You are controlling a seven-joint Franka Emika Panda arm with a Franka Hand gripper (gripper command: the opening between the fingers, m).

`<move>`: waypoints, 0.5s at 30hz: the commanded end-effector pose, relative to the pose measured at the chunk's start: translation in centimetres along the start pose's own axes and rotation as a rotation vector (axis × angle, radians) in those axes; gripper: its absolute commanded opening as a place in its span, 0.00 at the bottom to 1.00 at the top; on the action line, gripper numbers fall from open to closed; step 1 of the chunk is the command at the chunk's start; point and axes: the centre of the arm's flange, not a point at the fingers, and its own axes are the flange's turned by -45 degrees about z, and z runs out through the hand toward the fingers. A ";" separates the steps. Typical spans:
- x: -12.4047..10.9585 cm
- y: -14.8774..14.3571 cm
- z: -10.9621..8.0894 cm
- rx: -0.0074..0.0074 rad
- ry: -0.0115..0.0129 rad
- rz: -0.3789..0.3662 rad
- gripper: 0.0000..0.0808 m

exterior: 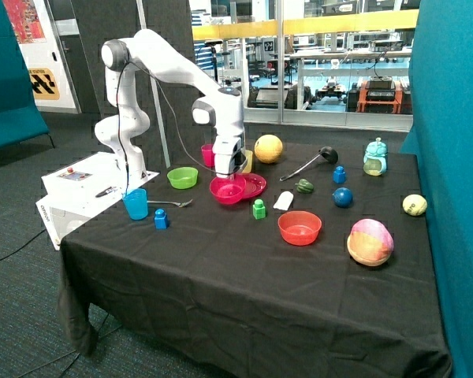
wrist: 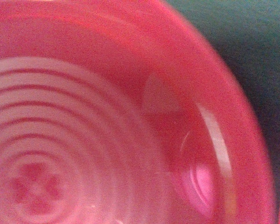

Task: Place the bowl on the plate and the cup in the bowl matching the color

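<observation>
The pink bowl is at the near-left edge of the pink plate, overlapping its rim; I cannot tell whether it rests on the cloth or is lifted. My gripper reaches down into the bowl at its rim nearest the plate. The wrist view is filled by the bowl's ribbed inside, with black cloth beyond its rim. The pink cup stands behind the arm, partly hidden.
A green bowl, a blue cup, a fork and a blue block lie left of the bowl. A green block and an orange-red bowl lie in front of the plate. A yellow ball is behind it.
</observation>
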 end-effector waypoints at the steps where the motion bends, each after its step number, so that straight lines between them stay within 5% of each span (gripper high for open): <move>1: 0.8 -6.9 -1.5 0.0025 -0.0001 -0.124 0.00; 15: -0.4 -11.9 0.0 0.0025 0.0000 -0.178 0.00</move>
